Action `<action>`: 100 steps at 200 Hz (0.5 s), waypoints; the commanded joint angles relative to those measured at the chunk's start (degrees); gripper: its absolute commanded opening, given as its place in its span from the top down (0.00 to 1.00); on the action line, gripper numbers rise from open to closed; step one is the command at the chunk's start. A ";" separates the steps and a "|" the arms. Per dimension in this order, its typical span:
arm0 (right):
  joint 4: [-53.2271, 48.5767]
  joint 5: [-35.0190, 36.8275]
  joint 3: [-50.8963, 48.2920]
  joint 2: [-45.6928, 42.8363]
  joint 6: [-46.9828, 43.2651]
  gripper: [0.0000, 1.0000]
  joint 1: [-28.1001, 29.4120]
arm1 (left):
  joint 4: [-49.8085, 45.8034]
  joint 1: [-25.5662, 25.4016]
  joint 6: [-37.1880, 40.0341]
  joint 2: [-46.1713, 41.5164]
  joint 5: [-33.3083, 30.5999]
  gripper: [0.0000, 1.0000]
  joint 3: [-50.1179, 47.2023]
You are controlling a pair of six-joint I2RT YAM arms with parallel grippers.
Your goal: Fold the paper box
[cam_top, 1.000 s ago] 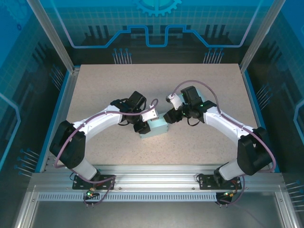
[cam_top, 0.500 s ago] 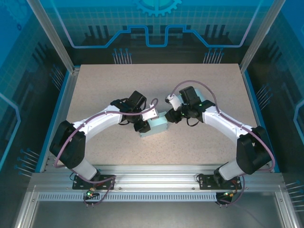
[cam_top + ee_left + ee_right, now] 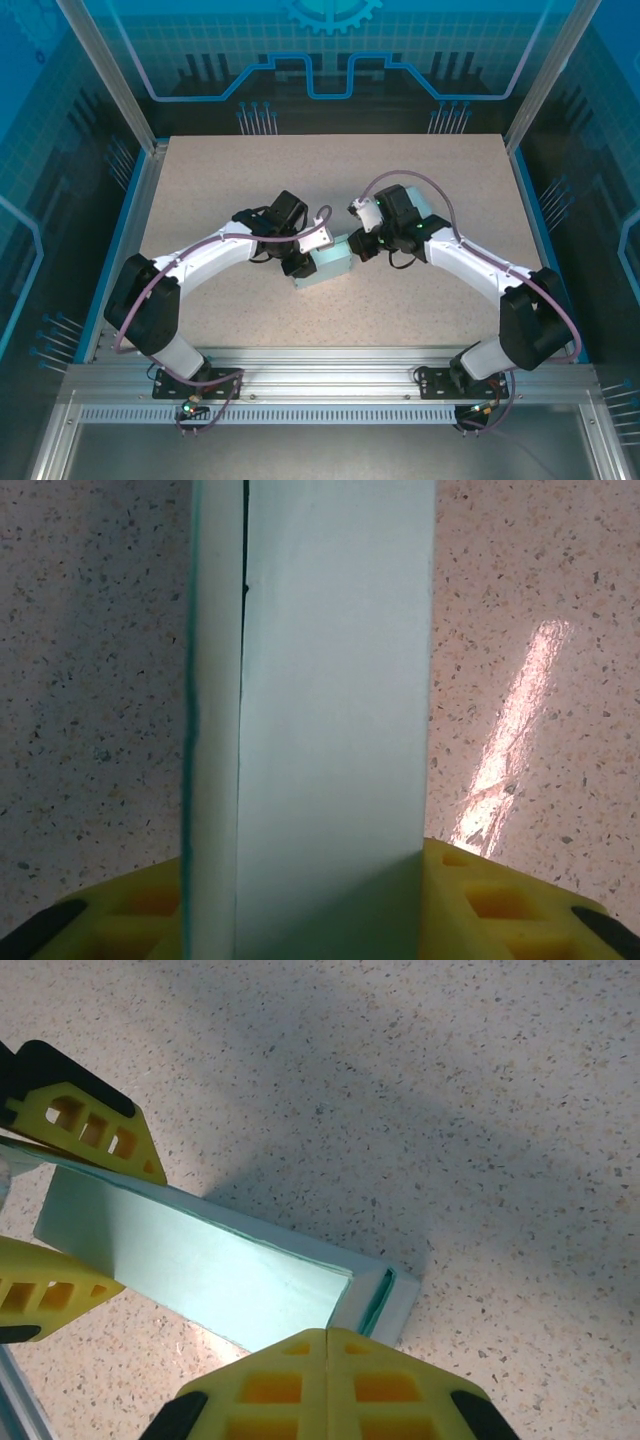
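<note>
Paper box lies at the middle of the bench in the overhead view, pinned between the two arms. The left claw is clenched across its left end. Its yellow fingers press both long faces at the bottom of the left wrist view, which looks meant to stop the box sliding. The right claw meets the opposite end with its own fingers squeezed together on nothing. Their joined tip sits against that end at the lower centre of the right wrist view, probably as a blunt pusher to tuck the end flap. A dark teal seam shows there, and the flap looks nearly home. The visible faces are closed, so whether the box holds anything cannot be told.
</note>
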 commanded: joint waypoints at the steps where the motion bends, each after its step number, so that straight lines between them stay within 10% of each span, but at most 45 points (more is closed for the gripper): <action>1: -1.20 3.50 -1.38 0.22 0.29 0.98 1.95 | 1.27 0.32 0.33 0.37 -1.90 0.56 -1.14; 100: -1.56 7.11 -1.11 -0.40 -0.72 1.00 3.99 | 4.35 0.37 -0.62 -2.94 -4.49 0.27 -1.82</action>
